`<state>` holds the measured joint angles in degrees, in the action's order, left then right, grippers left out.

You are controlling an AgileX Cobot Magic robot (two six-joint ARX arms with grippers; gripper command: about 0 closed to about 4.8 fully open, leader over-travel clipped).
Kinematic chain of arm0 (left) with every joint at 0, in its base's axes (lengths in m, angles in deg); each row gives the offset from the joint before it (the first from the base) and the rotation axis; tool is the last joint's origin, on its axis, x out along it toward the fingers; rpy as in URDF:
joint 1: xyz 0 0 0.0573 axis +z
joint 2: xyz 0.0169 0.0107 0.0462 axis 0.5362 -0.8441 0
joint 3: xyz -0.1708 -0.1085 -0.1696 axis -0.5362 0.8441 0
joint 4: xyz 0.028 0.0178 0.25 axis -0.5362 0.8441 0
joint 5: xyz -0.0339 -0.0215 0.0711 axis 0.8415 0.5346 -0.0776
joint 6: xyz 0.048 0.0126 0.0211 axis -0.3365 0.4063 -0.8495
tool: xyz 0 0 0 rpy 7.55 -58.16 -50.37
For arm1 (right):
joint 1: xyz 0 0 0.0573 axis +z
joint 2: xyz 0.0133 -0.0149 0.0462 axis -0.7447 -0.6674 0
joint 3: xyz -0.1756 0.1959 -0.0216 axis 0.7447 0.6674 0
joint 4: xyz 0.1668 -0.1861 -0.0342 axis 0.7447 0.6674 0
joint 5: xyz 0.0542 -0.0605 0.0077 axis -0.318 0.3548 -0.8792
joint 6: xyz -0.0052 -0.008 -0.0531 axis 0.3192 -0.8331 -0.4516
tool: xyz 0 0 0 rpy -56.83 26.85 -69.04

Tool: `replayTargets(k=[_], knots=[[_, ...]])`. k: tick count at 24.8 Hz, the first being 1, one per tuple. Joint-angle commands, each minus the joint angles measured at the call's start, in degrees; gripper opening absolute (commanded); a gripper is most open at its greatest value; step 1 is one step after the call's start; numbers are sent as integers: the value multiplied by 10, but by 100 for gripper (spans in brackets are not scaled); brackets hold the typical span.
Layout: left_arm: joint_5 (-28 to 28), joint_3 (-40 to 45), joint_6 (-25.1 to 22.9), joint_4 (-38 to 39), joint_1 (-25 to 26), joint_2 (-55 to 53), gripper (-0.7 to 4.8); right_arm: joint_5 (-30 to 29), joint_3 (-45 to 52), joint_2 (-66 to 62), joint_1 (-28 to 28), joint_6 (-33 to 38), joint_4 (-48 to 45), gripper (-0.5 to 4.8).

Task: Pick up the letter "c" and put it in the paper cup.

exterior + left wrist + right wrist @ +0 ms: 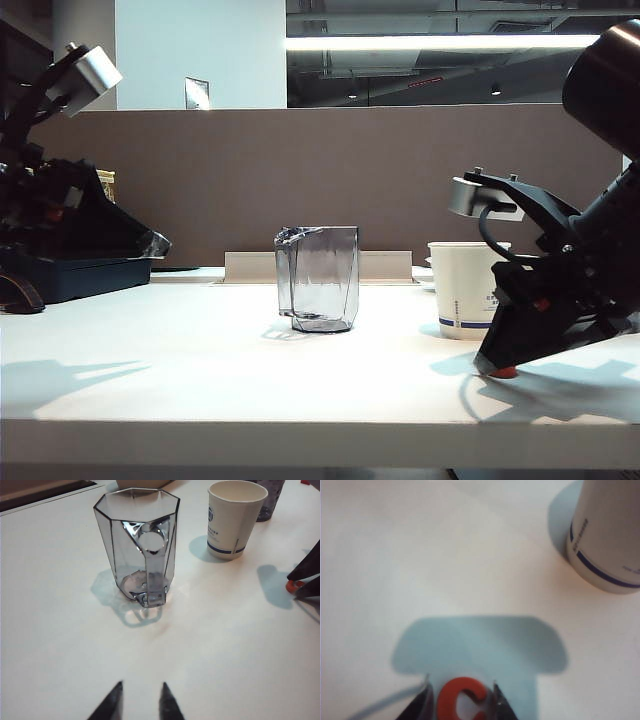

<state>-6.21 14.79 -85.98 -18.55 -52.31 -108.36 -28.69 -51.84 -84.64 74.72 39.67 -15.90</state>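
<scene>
Nearest the exterior camera, low on the right of the white table (200, 370), the right gripper (497, 368) is tipped down onto the tabletop with only a sliver of red-orange showing at its tips. The right wrist view shows what that angle hides — the letter "c" (460, 700) lies flat on the table between the two fingers (422, 705), which stand just beside its edges. Whether they already press on it cannot be made out, and the lower part of the letter is cut off by the frame edge.

Just behind this gripper stands the paper cup (465, 290), upright, near the letter but apart from it; its blue stripe shows in all three views, its open mouth only in the left wrist view. The clear faceted cup (320, 278) stands mid-table, well left of the paper cup.

The left gripper (141, 702) hovers with its jaws nearly closed and empty, pointed at the faceted cup — in the exterior view it is lost in the dark arm at the far left. A dark tumbler (270, 500) shows behind the paper cup, partly hidden.
</scene>
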Motion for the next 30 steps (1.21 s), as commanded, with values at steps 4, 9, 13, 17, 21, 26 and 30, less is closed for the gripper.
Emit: replayTargets(k=[4,9,13,17,21,26,30], knots=[[2,-2,0,-11,-1,1,89,3,4,-3,1,3,31,144],[2,-2,0,-11,-1,1,89,26,4,-3,1,3,31,144],[2,-2,0,-11,-1,1,89,27,4,-3,1,3,31,132],[2,-2,0,-11,-1,1,89,27,4,-3,1,3,28,116],[2,-2,0,-11,-1,1,89,28,0,-3,1,3,28,116],[2,-2,0,-11,-1,1,89,28,-14,-3,1,3,28,116],[2,-2,0,-11,-1,1,89,28,-27,-3,1,3,30,116]])
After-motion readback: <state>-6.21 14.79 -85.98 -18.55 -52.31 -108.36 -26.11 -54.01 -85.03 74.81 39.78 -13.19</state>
